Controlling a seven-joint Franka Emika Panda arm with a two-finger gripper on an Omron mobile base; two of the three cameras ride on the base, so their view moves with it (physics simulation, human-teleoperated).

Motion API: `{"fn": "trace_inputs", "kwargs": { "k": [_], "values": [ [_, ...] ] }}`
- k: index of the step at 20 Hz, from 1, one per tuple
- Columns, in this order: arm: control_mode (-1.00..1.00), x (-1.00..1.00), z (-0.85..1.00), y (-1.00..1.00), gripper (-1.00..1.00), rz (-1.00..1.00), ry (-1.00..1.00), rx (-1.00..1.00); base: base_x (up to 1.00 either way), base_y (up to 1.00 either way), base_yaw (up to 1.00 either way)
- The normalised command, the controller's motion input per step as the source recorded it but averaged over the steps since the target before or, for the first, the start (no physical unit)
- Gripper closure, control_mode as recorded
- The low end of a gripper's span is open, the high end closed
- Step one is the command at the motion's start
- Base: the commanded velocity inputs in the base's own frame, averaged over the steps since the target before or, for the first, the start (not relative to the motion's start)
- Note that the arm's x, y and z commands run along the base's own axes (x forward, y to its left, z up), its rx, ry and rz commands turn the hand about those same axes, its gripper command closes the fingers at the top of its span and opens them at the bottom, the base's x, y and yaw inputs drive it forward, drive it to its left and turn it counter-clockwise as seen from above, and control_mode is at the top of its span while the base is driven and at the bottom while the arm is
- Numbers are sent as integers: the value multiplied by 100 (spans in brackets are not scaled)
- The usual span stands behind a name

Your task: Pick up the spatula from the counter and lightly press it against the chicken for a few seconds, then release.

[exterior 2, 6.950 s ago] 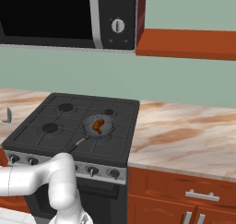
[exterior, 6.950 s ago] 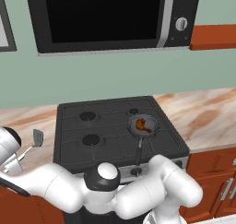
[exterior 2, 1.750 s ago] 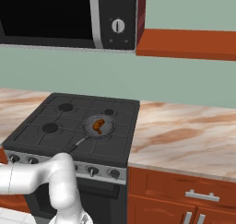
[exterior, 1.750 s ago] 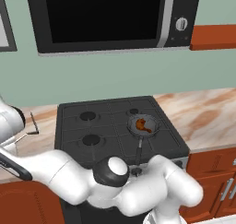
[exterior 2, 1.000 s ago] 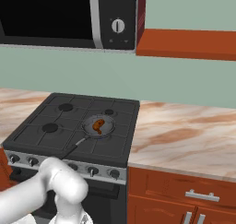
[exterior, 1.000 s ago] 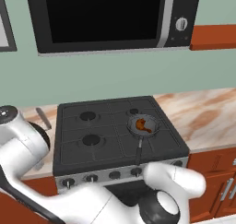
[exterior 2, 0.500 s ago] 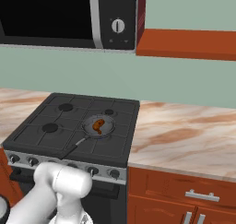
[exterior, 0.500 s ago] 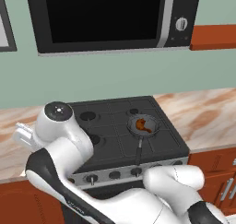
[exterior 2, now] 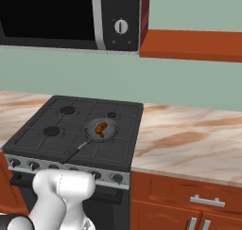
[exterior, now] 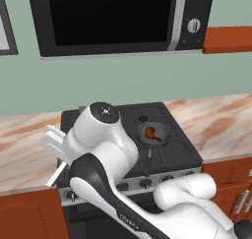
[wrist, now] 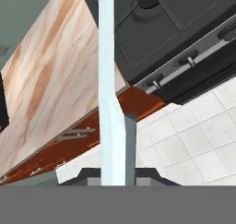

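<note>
My gripper (wrist: 115,150) is shut on the spatula (wrist: 107,75). Its pale handle runs straight up the hand view, across the counter edge and the stove front. A dark fingertip (wrist: 130,142) shows on each side of the handle. In the left base view a thin pale length of the spatula (exterior: 56,174) sticks out from behind my arm, over the counter's front edge left of the stove. The browned chicken (exterior: 152,133) (exterior 2: 100,128) lies in a small pan (exterior 2: 112,129) on the stove's front right burner, well away from the spatula.
The black stove (exterior: 182,154) (exterior 2: 42,139) sits between marble counters (exterior: 24,154) (exterior 2: 189,139), under a microwave (exterior 2: 71,16). The pan's handle (exterior 2: 78,151) points toward the stove's front. My bulky white arm (exterior: 103,144) covers the stove's left half. Floor tiles (wrist: 193,144) lie below.
The spatula has left the counter and is in my gripper. My arm has swung from the far left in over the stove's left side. Pan and chicken have not moved.
</note>
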Motion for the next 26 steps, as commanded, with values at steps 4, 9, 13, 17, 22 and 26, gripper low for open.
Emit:
{"fn": "trace_inputs", "kwargs": {
  "k": [4,9,13,17,22,26],
  "values": [
    [-100,-12,42,-56,100,0,12,19,0,0,0],
    [-100,-2,9,-45,100,0,5,14,0,0,0],
    [-100,-21,0,-40,100,2,-16,-10,0,0,0],
    [-100,-12,0,-57,100,0,-3,-1,0,0,0],
    [-100,-2,3,-58,100,0,1,2,0,0,0],
    [-100,0,3,-39,100,0,4,18,0,0,0]
  ]
}}
